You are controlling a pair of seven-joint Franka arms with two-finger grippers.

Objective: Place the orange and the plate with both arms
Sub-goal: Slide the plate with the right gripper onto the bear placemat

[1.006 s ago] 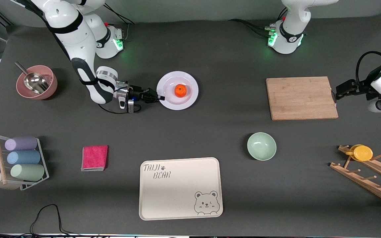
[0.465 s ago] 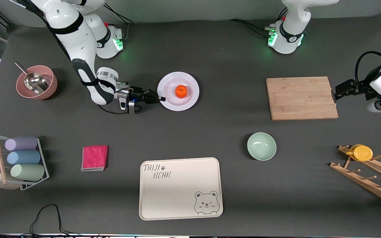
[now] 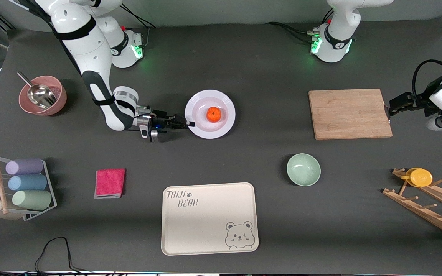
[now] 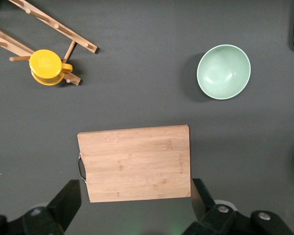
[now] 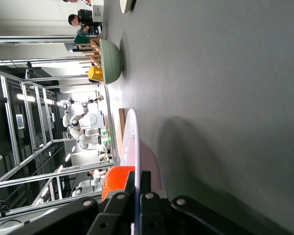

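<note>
The orange lay in the middle of the plate, so this part of the task seemed to be done already. The right gripper was low, at the plate's rim on the side toward the right arm's end of the table, and its fingers were pressed together on the thin edge of the plate, as the right wrist view showed; the plate seemed lifted a little off the dark table there, with a shadow below it. The plate was in the middle part of the table, well apart from the wooden cutting board, the green bowl and the cream bear tray. The left gripper waited high above the table, its fingers spread wide. I judge that carrying the plate with the orange to its final place was left; which place, I could not tell.
</note>
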